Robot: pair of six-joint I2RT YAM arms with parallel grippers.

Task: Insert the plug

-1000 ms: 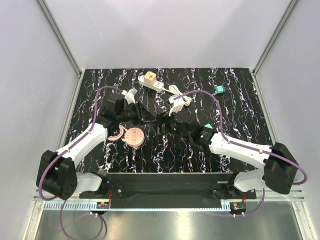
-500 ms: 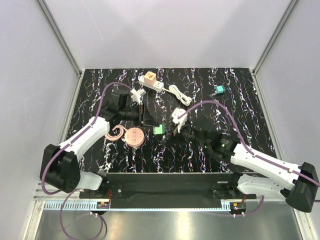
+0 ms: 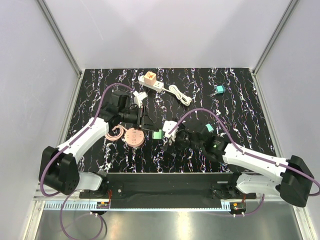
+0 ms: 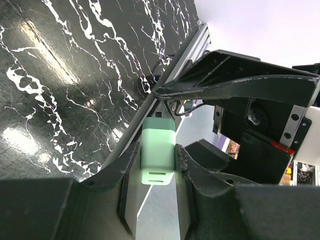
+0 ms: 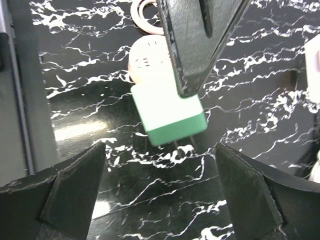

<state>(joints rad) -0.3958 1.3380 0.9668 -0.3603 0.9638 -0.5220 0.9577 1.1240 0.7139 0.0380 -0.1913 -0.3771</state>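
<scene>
**Green plug clamped in the left gripper, right gripper apart**

The left gripper (image 4: 157, 146) is closed tight on the green plug (image 4: 158, 162), and its two black fingers press on the plug's opposite sides. In the top view, the plug is held over the black marble table (image 3: 240, 110), near the middle of the front part and just beside a pink round disc (image 3: 134, 136). The right gripper (image 5: 160, 150) has its fingers wide apart and holds nothing. It is close to the plug and faces it, so its wrist camera sees the green body under the left gripper's finger. The white power strip (image 3: 151, 82) lies at the far side of the table, well apart from the plug. Its white cord (image 3: 180, 94) is curled beside it.
</scene>
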